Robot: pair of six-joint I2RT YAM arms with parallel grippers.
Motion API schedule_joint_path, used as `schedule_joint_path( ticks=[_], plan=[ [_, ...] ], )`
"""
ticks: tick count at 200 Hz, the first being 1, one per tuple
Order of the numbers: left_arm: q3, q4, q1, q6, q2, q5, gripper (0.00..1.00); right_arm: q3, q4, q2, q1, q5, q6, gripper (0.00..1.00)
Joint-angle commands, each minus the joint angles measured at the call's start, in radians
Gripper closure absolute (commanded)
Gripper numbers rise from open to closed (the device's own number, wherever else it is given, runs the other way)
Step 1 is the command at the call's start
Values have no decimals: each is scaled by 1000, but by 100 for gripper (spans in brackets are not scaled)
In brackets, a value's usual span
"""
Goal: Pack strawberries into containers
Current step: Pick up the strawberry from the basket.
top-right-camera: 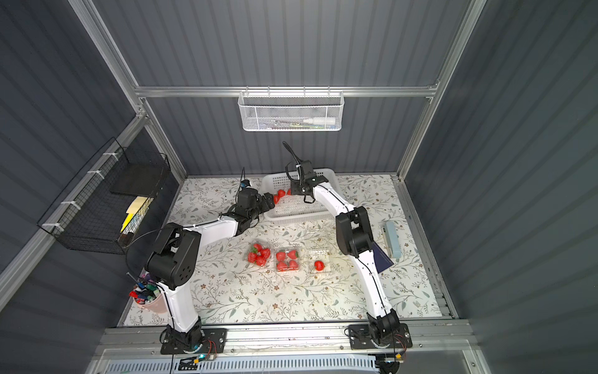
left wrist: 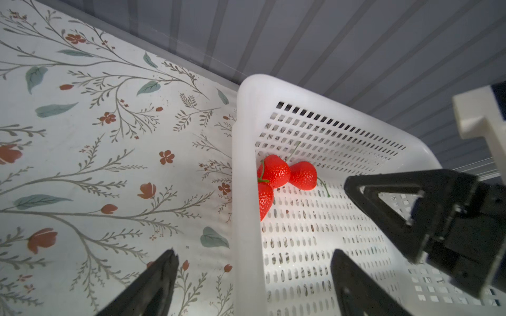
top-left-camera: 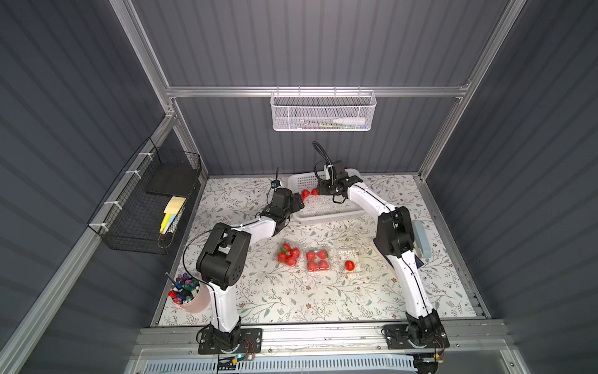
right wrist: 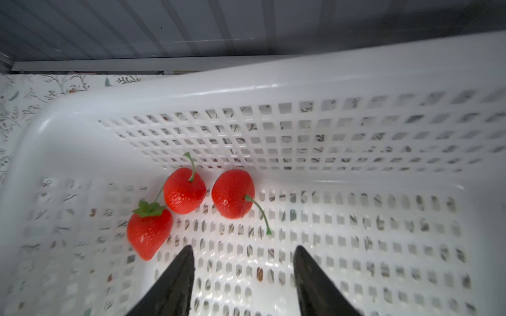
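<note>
Floral cloth (top-left-camera: 291, 301), matte white with grey-green sprigs and rust blossoms, covers the table. At its far edge sits a white plastic basket (top-left-camera: 326, 216), rectangular with rounded corners, its walls and floor pierced by rows of small slots. Nearer the front, three containers stand in a row, thin clear clamshells almost lost against the print. The left container (top-left-camera: 299, 245) holds a heap of berries, the middle container (top-left-camera: 318, 248) four in a neat square, and the right container (top-left-camera: 348, 253) just one. The left gripper (left wrist: 254, 251) has its black wedge-shaped fingers spread wide and empty, straddling the basket's end wall, one finger over the cloth and one over the slotted floor. The right gripper (right wrist: 243, 247) hangs inside the basket, tapered fingers parted with nothing between them, just short of the fruit. Three strawberries (right wrist: 184, 194) lie in the basket's corner, glossy, seeded red, with thin green stems; one shows a leafy cap.
</note>
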Motion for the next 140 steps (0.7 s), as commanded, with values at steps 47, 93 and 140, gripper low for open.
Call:
schedule_joint_path(
  ticks=[47,93,140],
  plan=[
    [33,43,-10,10,51,107,19,175,103,159,3,76,-61,39],
    [7,26,-27,-1,38,116,24,212,120,219,3,62,-33,39],
    [5,24,-36,-10,23,127,24,203,3,201,2,75,-7,39]
  ],
)
